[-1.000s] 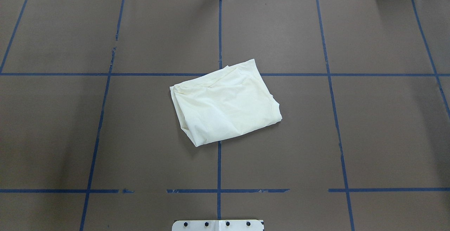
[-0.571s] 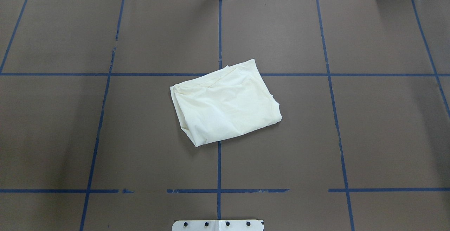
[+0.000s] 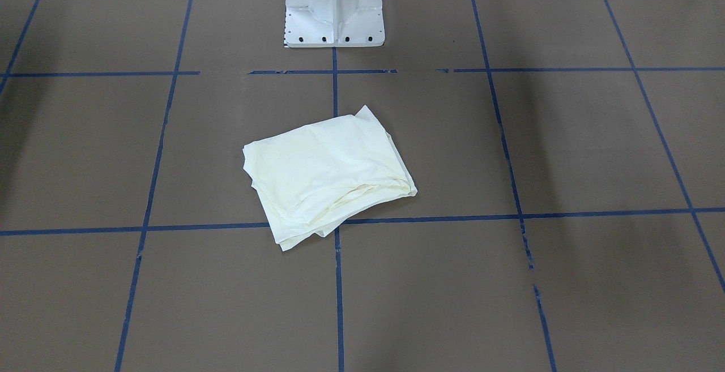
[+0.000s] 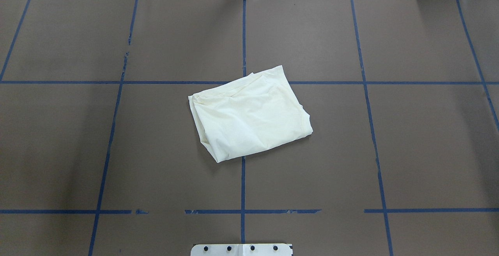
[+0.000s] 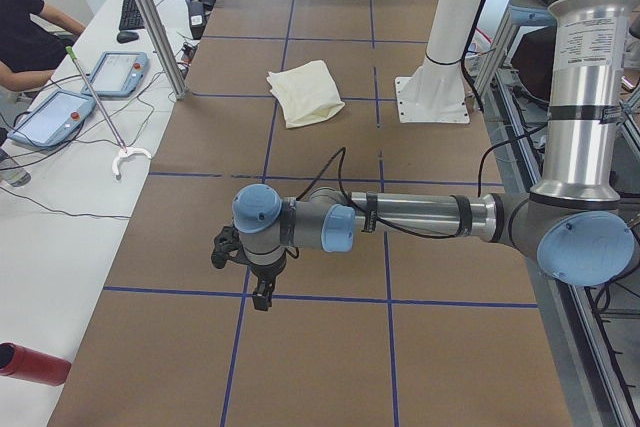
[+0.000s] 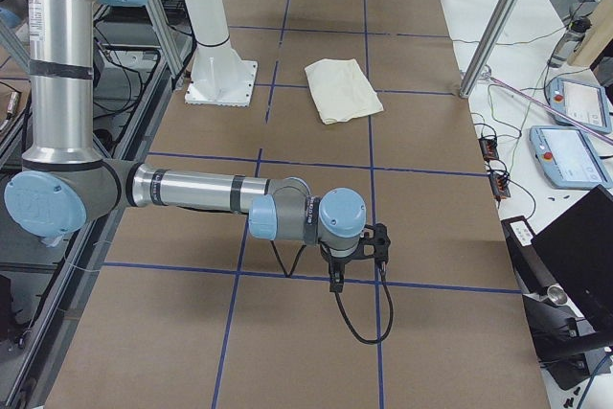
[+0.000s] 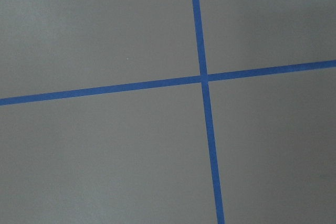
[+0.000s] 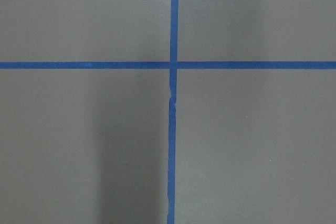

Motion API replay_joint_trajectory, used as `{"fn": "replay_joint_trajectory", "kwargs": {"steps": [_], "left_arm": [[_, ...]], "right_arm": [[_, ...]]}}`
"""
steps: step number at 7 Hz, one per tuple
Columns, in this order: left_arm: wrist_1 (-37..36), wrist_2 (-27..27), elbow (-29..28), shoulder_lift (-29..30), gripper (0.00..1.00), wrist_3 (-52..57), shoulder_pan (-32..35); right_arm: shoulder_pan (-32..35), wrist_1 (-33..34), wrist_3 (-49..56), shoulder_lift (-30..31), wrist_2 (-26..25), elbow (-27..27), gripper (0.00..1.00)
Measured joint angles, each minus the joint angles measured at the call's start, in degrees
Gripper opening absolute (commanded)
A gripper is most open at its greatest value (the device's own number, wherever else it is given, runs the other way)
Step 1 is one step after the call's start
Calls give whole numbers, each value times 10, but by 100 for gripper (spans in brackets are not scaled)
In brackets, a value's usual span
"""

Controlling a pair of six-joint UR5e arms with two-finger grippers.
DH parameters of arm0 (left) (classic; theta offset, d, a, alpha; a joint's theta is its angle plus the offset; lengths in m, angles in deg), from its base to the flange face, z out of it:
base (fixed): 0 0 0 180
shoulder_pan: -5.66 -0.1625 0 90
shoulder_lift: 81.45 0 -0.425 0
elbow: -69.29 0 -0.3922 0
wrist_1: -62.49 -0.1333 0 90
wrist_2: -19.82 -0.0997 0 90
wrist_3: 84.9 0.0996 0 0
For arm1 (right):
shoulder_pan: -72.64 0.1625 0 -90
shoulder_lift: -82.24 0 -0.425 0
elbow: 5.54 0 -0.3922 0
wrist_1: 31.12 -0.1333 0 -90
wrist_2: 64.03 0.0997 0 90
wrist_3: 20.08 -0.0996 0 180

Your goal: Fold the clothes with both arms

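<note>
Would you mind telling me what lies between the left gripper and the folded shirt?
In the exterior left view, only the brown table covering, crossed by blue tape lines, lies between the left gripper and the shirt.

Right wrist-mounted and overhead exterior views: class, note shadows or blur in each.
Right wrist-mounted view: a soft shadow band falls left of the tape. Overhead exterior view: even light, the cream shirt sharp, faint shadows on the table.
</note>
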Motion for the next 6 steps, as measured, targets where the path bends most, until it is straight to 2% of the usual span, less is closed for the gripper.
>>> {"fn": "replay_joint_trajectory", "kwargs": {"steps": [6], "left_arm": [[1, 1, -5, 3, 100, 6, -1]], "right_arm": [[0, 0, 0, -1, 1, 0, 100]]}}
